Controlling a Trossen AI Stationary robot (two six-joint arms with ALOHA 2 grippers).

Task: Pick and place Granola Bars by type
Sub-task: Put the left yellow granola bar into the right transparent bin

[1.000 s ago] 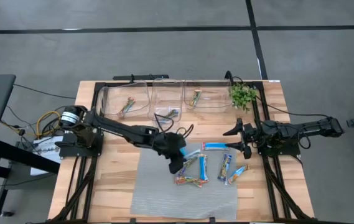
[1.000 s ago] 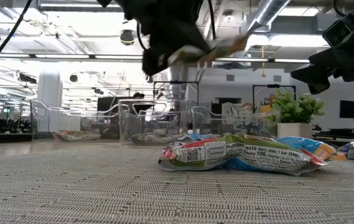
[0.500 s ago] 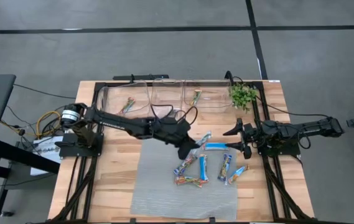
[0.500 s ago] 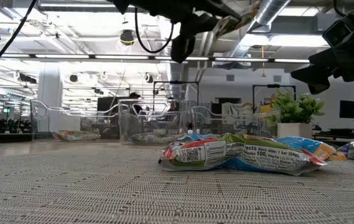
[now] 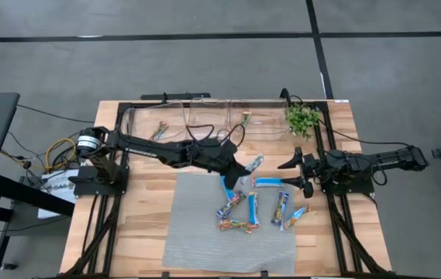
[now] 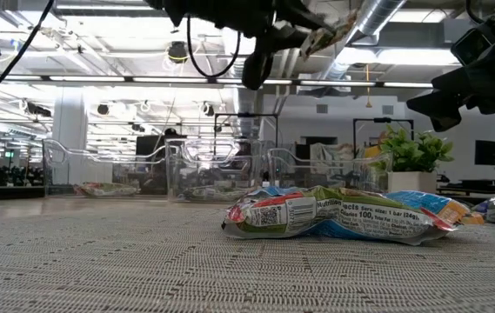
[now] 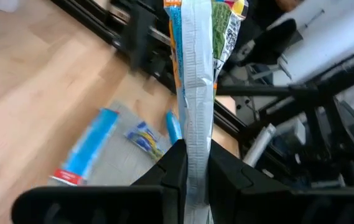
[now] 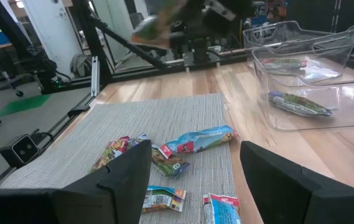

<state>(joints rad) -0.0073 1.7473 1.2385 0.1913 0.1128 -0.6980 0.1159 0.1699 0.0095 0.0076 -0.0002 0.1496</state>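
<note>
My left pincer (image 5: pixel 245 167) is clenched on one shiny green-and-blue wrapped granola bar (image 7: pixel 196 74), held aloft above the wooden counter (image 5: pixel 146 194), between the grey woven mat (image 5: pixel 204 240) and the clear plastic bins (image 5: pixel 204 120). The bar is pinched at one end and projects straight out beyond my fingertips. My right pincer (image 5: pixel 301 170) hangs released near the counter's right edge, just beside the loose bars (image 5: pixel 251 208) on the mat.

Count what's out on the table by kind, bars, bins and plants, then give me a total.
Bars: 11 (7 loose, 3 in bins, 1 in the left end effector)
Bins: 3
Plant: 1
Total: 15
</note>
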